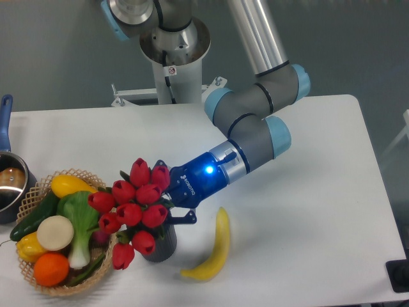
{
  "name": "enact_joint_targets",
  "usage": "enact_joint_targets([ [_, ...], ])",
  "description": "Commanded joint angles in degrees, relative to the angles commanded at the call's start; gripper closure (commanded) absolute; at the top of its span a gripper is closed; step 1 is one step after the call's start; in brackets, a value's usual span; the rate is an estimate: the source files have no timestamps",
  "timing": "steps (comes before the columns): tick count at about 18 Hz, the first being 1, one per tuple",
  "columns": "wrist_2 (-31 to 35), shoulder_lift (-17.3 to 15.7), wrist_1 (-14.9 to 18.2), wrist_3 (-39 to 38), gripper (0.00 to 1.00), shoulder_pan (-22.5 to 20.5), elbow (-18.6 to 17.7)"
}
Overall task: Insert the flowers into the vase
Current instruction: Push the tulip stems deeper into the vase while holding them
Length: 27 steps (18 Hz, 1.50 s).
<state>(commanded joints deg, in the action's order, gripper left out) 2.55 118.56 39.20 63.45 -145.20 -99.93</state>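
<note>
A bunch of red tulips, the flowers (133, 208), leans to the left over the dark grey vase (162, 246), which stands near the table's front edge. The tulip heads cover the vase's mouth, so the stems and how they sit in it are hidden. My gripper (167, 203) reaches in from the right just above the vase, behind the bunch. Its fingers are mostly hidden by the tulip heads, and they appear to hold the bunch's stems.
A woven basket (38, 192) with vegetables and fruit sits left of the vase, partly below the tulip heads. A yellow banana (214, 248) lies just right of the vase. A pot (9, 185) with a blue handle is at the left edge.
</note>
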Motion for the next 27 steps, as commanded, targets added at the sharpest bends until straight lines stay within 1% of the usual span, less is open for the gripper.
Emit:
enact_joint_targets([
  [10, 0.35, 1.23, 0.09, 3.08, 0.7, -0.44, 0.17],
  [14, 0.62, 1.49, 0.09, 4.22, 0.68, -0.44, 0.0],
  [22, 0.88, 1.58, 0.09, 6.42, 0.68, -1.05, -1.41],
  [24, 0.88, 1.58, 0.09, 7.29, 0.66, -1.32, -1.93],
  [27, 0.88, 1.58, 0.17, 8.26, 0.66, -1.23, -2.29],
])
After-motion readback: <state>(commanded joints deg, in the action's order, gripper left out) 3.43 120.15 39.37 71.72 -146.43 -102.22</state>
